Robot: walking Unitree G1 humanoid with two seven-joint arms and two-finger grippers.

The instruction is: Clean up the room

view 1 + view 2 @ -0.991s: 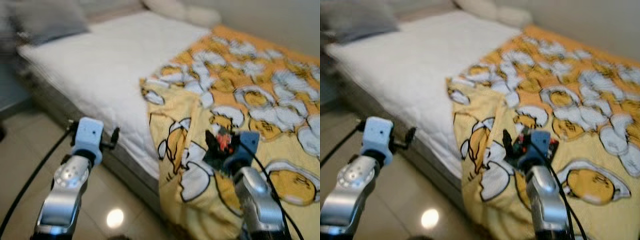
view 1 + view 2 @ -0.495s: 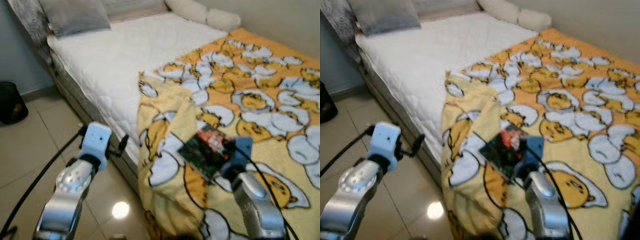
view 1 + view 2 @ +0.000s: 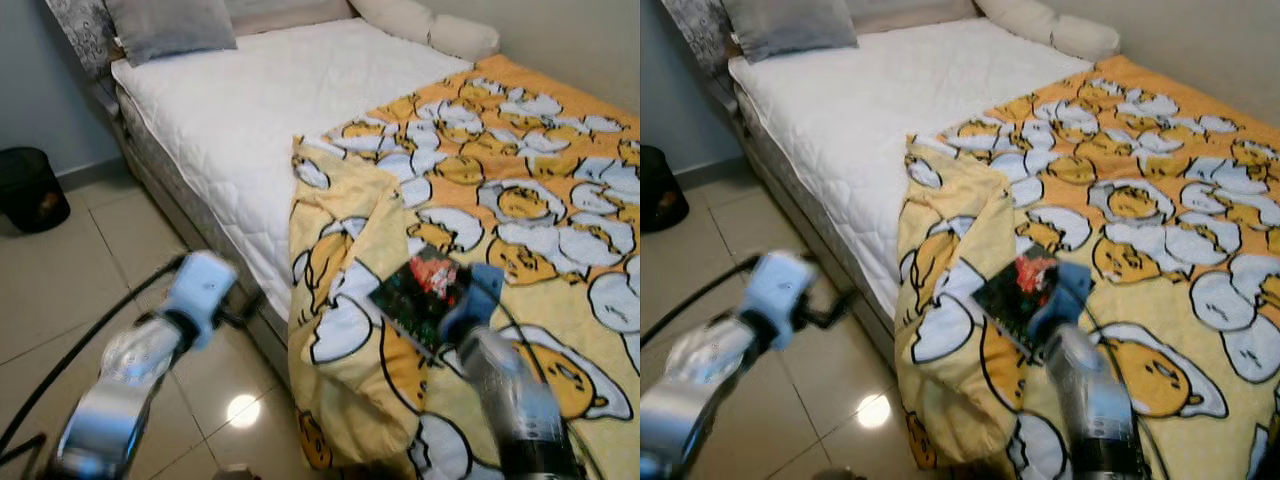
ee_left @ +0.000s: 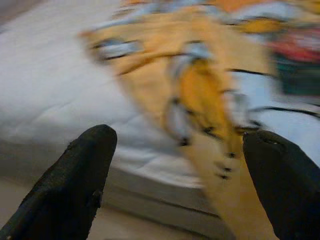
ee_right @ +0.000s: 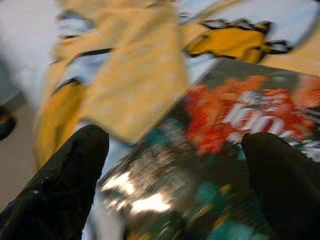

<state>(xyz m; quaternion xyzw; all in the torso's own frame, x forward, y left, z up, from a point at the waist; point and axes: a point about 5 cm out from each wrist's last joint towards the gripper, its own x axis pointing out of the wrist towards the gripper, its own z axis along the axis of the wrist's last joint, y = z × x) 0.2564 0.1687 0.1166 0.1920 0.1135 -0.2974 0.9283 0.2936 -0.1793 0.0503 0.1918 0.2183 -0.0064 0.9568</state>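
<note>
A dark green and red book lies on the yellow egg-print blanket (image 3: 520,160) near the bed's edge. My right gripper (image 5: 180,145) is right at it, open, with its two black fingers (image 5: 75,175) spread wide to either side of the book (image 5: 225,150). My left gripper (image 4: 185,145) is open too and holds nothing. It hangs over the floor beside the bed, facing the white mattress (image 4: 45,95) and the blanket's hanging fold. The left arm (image 3: 190,300) is blurred.
The white mattress (image 3: 250,90) takes up the bed's left half, with a grey pillow (image 3: 165,25) and cream pillows (image 3: 430,25) at its head. A black bin (image 3: 30,190) stands on the tiled floor (image 3: 90,280) at the left. The blanket's folded corner (image 3: 340,250) hangs over the bed's side.
The whole view has swung, bringing the bin and more floor into sight. The book now lies flatter on the blanket than a second ago. My left arm is moving and blurred.
</note>
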